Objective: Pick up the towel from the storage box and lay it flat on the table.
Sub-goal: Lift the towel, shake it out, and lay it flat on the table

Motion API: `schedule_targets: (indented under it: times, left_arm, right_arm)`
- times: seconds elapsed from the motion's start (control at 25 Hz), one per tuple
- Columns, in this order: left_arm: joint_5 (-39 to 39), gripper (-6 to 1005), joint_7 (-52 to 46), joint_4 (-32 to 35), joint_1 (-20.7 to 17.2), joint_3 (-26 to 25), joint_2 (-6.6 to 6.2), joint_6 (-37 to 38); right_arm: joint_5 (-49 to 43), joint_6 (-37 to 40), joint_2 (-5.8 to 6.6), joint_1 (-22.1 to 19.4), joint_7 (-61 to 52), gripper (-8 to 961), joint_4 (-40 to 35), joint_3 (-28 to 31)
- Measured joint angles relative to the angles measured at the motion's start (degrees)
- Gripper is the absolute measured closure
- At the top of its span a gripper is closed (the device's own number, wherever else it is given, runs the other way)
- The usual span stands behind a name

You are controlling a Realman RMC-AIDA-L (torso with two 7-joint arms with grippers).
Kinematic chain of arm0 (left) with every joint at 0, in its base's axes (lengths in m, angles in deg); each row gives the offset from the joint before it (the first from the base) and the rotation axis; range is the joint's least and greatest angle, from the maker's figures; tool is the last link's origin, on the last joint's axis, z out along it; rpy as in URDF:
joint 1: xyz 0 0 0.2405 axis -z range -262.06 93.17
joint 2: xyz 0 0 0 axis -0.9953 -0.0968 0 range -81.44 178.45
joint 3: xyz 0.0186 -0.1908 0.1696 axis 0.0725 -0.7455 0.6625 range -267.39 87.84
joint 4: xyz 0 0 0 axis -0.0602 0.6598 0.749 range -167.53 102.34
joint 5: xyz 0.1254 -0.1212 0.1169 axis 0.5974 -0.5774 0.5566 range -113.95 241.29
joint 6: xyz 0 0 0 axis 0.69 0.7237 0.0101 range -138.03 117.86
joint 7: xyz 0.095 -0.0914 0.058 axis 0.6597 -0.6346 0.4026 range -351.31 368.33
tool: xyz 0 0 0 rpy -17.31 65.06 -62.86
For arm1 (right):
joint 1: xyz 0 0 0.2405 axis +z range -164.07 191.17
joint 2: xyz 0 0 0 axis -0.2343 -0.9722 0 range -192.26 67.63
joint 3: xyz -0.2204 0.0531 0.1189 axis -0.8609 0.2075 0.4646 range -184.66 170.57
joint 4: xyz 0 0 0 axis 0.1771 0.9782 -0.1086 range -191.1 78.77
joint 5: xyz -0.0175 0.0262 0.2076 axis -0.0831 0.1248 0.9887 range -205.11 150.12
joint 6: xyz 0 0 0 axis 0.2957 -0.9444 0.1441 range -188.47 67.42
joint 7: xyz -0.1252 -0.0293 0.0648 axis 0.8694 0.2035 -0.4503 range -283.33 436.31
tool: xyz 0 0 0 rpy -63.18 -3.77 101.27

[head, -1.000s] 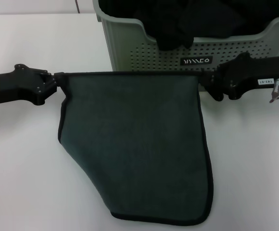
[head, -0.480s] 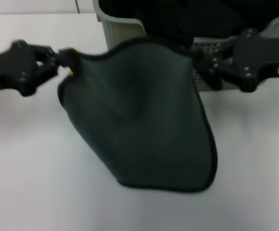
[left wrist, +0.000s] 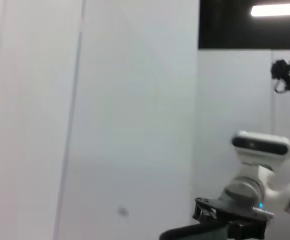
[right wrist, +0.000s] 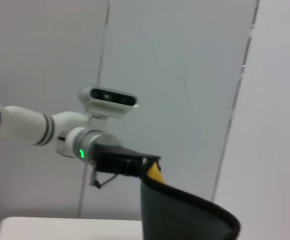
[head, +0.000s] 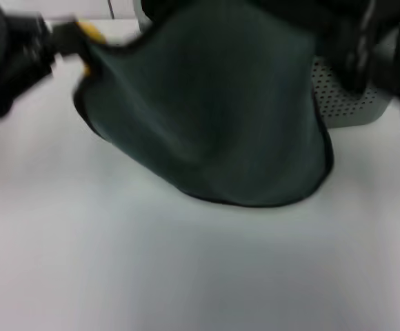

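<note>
We have the towel (head: 214, 117) out of the storage box (head: 352, 103) and hanging in the air in front of it, dark grey-green face toward us, stretched between our two arms. The left claw (head: 62, 38) pinches one upper corner, where a scrap of the yellow side shows; from the right wrist view that same claw (right wrist: 142, 167) is clamped on the black-edged corner. The right claw (head: 345, 55) is at the other upper corner, up against the box, and its fingers are shut. The towel's lower hem hangs just over the desk (head: 186, 276); whether it touches we cannot say. So the picking-up looks done. By our reckoning what remains is lowering the cloth in front of the box, spreading it flat and letting go.
</note>
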Motion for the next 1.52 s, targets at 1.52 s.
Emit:
schedule_targets:
  times: [1.52]
  left_arm:
    - [32.1, 972, -1.5, -3.9, -0.9, -2.3, 3.34, -22.5]
  right_arm:
    - [-16.2, 10.0, 0.38, 1.4, -0.3, 879, 22.7, -11.3]
